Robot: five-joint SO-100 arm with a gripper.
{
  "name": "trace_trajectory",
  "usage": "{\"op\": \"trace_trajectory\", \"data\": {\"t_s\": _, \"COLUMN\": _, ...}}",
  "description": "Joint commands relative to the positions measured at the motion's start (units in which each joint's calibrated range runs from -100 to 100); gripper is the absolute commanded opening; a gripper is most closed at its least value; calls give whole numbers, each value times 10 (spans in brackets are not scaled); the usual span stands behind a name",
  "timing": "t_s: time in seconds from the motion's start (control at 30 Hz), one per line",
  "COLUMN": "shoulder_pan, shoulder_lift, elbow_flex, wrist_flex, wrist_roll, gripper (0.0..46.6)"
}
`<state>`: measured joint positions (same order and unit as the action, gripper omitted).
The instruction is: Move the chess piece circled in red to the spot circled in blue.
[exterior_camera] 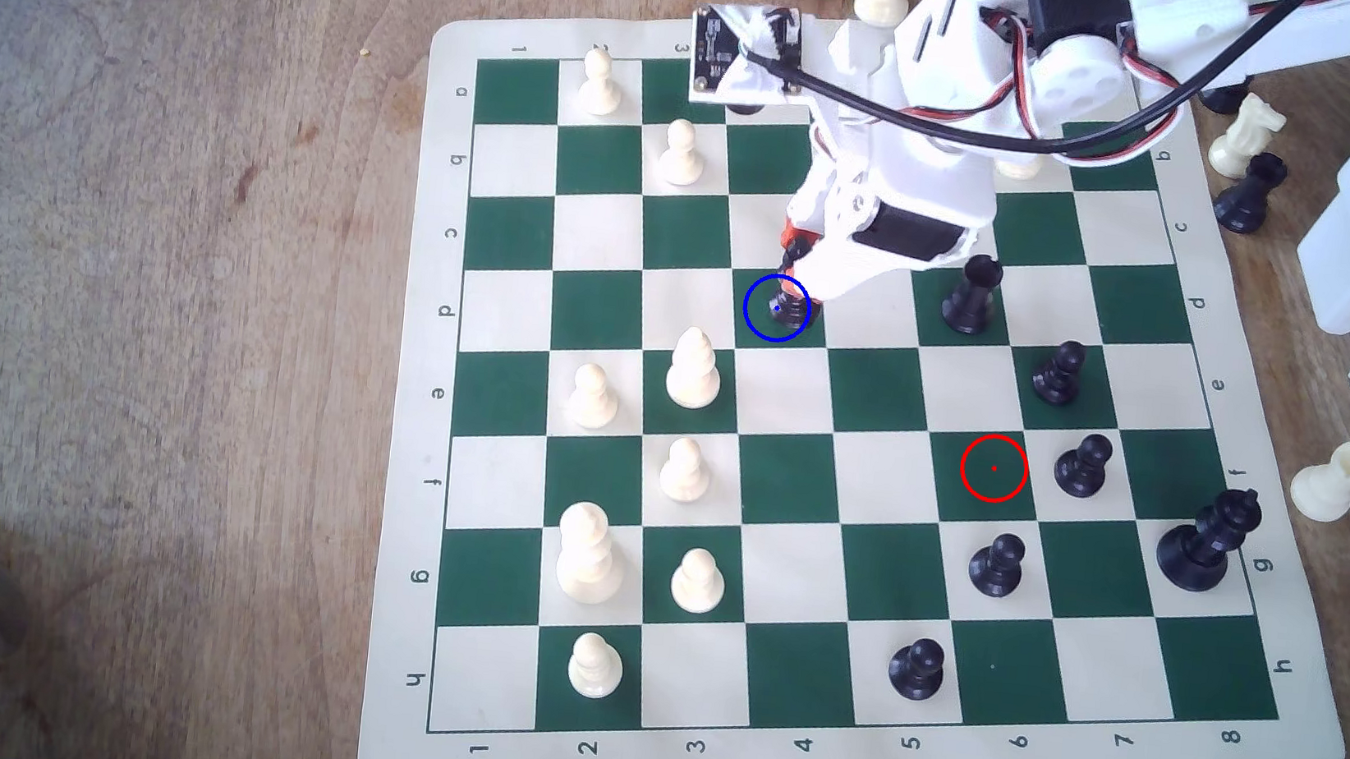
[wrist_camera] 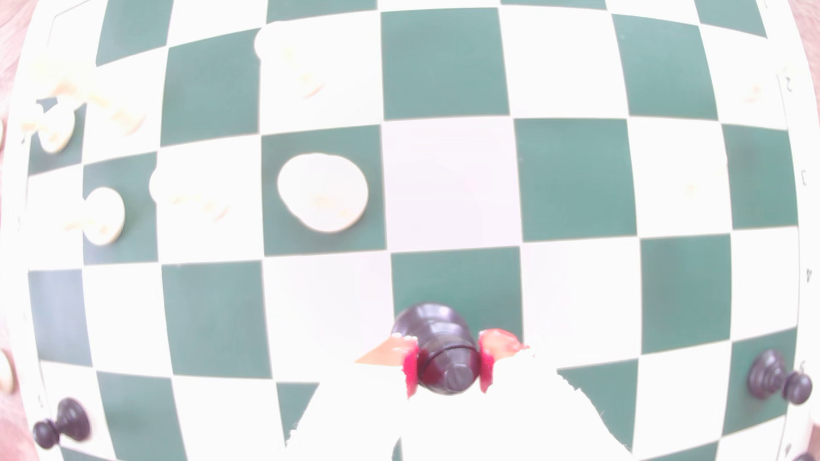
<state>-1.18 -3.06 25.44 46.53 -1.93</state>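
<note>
Black and ringed at the collar, the bishop [wrist_camera: 437, 350] sits pinched between the red pads [wrist_camera: 410, 370] of the pincer [wrist_camera: 448, 370], which grips it on both flanks just below the tip. In the exterior view the piece [exterior_camera: 788, 309] stands inside the blue ring [exterior_camera: 777, 309] on its dark green square, while the red-ringed square [exterior_camera: 994, 468] is bare.

My judgement is that the step in hand is the pick-up. Do it well by pressing the pads evenly so neither drags the bishop sideways, and lifting straight up, clear of the white bishop [exterior_camera: 693, 368] just beside.

Whether the base still touches the chessboard [exterior_camera: 816, 479] cannot be told: the pincer covers the upper part in the exterior view, and the wrist view is washed out, the pincer's white body melting into pale squares.
</note>
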Motion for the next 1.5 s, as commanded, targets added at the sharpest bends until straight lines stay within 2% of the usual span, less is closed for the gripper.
{"op": "trace_trajectory", "data": {"t_s": 0.0, "shoulder_pan": 3, "shoulder_lift": -3, "elbow_flex": -49, "wrist_flex": -12, "wrist_roll": 1, "gripper": 10}}
{"op": "trace_trajectory", "data": {"t_s": 0.53, "shoulder_pan": 11, "shoulder_lift": 19, "elbow_flex": -56, "wrist_flex": -26, "wrist_roll": 25, "gripper": 14}}
{"op": "trace_trajectory", "data": {"t_s": 1.23, "shoulder_pan": 11, "shoulder_lift": 25, "elbow_flex": -12, "wrist_flex": -35, "wrist_roll": 36, "gripper": 14}}
{"op": "trace_trajectory", "data": {"t_s": 1.27, "shoulder_pan": 10, "shoulder_lift": 25, "elbow_flex": -11, "wrist_flex": -35, "wrist_roll": 36, "gripper": 21}}
{"op": "trace_trajectory", "data": {"t_s": 1.3, "shoulder_pan": 9, "shoulder_lift": 25, "elbow_flex": -8, "wrist_flex": -35, "wrist_roll": 36, "gripper": 60}}
{"op": "trace_trajectory", "data": {"t_s": 1.33, "shoulder_pan": 9, "shoulder_lift": 25, "elbow_flex": -2, "wrist_flex": -41, "wrist_roll": 33, "gripper": 123}}
{"op": "trace_trajectory", "data": {"t_s": 1.37, "shoulder_pan": 9, "shoulder_lift": 21, "elbow_flex": 7, "wrist_flex": -50, "wrist_roll": 32, "gripper": 153}}
{"op": "trace_trajectory", "data": {"t_s": 1.4, "shoulder_pan": 11, "shoulder_lift": 17, "elbow_flex": 12, "wrist_flex": -56, "wrist_roll": 31, "gripper": 172}}
{"op": "trace_trajectory", "data": {"t_s": 1.47, "shoulder_pan": 12, "shoulder_lift": 13, "elbow_flex": 15, "wrist_flex": -59, "wrist_roll": 30, "gripper": 181}}
